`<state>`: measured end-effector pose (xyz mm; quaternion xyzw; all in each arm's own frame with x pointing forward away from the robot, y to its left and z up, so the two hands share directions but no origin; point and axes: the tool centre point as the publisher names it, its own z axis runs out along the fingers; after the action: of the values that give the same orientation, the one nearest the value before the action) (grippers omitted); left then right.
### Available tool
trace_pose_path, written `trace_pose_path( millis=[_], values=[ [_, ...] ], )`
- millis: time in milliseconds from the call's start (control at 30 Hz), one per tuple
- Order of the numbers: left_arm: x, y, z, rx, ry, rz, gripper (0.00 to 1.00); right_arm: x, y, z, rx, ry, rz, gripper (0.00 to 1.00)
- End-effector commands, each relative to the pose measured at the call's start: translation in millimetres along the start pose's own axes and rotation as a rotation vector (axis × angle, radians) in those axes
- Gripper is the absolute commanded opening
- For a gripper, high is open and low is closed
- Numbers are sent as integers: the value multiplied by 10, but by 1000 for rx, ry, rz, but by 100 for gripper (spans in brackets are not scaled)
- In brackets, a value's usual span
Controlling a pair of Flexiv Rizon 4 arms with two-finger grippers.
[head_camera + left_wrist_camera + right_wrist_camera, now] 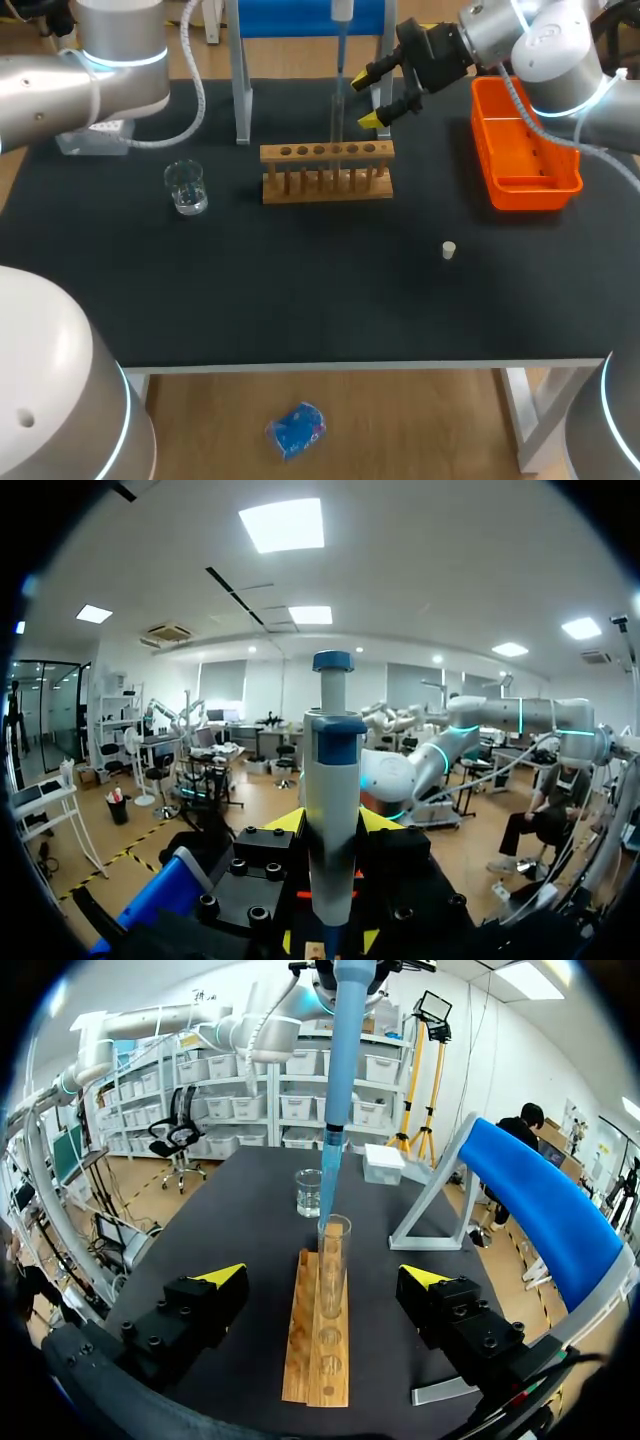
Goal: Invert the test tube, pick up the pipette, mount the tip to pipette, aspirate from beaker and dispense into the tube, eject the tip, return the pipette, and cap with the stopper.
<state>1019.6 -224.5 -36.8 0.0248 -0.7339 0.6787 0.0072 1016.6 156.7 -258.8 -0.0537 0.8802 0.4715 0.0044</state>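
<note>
1. The pipette (332,770) is gripped by the left gripper (332,825); its tip is held at the test tube (333,1255) mouth.
2. The test tube is stood upright in the rack (327,170) — near the table's (300,290) rear edge.
3. The right gripper (366,98) is held open just beside the test tube.

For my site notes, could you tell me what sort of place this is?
Probably a laboratory bench set up for liquid handling: a wooden test-tube rack, a glass beaker, and a blue pipette held over a test tube.
</note>
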Motion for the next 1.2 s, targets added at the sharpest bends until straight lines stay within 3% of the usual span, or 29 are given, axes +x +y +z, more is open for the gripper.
trace_pose_path(
  millis=[33,1200],
  values=[
    [-10,23,38,8,1,0,0,2,-3,-5,0,0,0,100],
    [-116,51,-40,1,-57,53,0,2,-3,-5,0,0,0,100]
  ],
)
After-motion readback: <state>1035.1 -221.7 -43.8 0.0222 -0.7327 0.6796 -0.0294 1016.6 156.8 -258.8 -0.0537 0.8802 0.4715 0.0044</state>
